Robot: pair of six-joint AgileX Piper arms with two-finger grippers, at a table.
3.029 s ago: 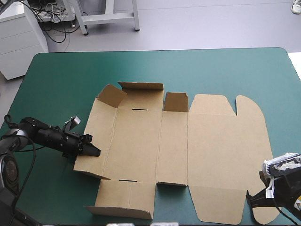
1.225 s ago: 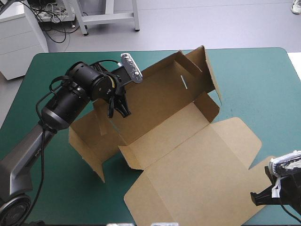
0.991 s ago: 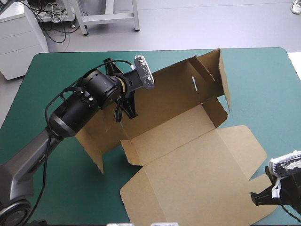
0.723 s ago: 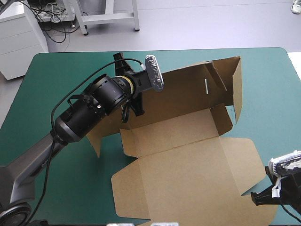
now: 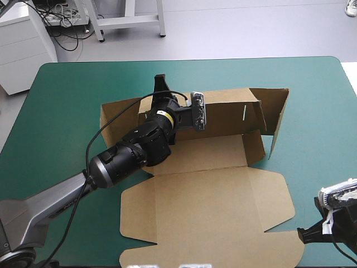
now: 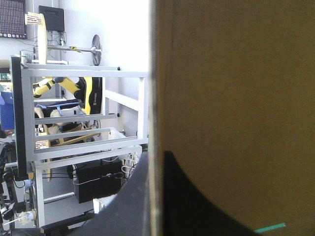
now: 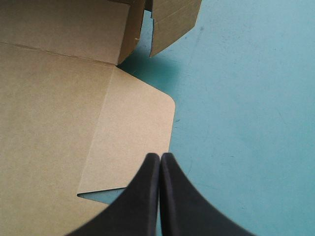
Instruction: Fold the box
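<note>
The brown box [image 5: 206, 206] lies in mid-table, its broad lid panel flat toward the near edge. A long wall [image 5: 223, 111] stands upright along the far side, with side flaps raised at its right end. My left gripper [image 5: 160, 85] reaches over that wall's top edge near its left end. In the left wrist view the board's edge [image 6: 153, 73] runs between the two black fingers [image 6: 197, 201], so the left gripper [image 6: 156, 164] is shut on the box. My right gripper [image 5: 302, 234] is shut at the table's near right corner. Its tips [image 7: 160, 156] are over the lid's rounded side flap [image 7: 133, 142].
Teal-green cover [image 5: 67, 100] is bare to the left of the box. It is also bare beyond the box's right end [image 7: 246, 98]. The table's far edge [image 5: 189, 59] runs a short way behind the raised wall.
My left gripper took the box's left edge, lifted it and swung it to the far side. The box turned about a quarter turn, one wall now standing. The right arm stayed put.
</note>
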